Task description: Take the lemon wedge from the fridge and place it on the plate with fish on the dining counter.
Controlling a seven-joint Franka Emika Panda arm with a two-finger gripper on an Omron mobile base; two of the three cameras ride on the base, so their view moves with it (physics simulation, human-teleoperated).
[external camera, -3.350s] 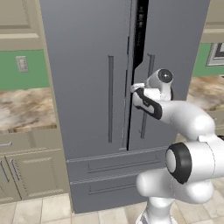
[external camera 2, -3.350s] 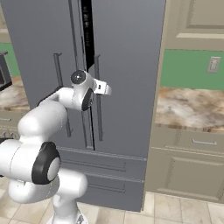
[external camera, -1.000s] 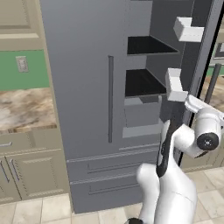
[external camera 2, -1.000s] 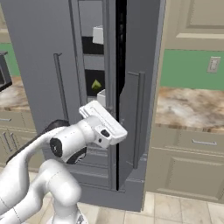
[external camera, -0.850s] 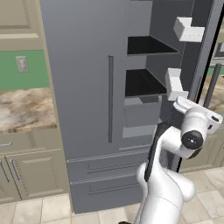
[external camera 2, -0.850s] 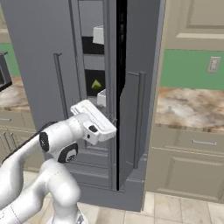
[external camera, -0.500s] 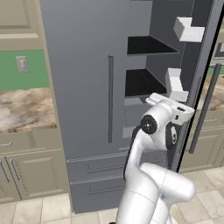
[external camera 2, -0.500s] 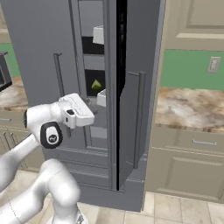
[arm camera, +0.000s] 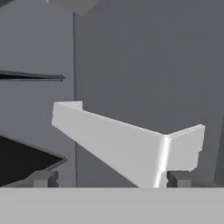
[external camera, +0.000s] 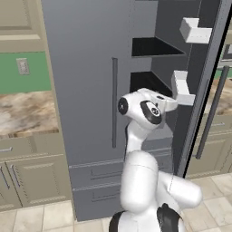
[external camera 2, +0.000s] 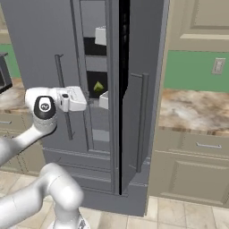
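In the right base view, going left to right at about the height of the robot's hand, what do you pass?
Robot's hand → lemon wedge → the fridge's open door → marbled wall counter.

Beside me, marbled wall counters top beige cabinets. I see a green backsplash with an outlet, and pale floor tiles.
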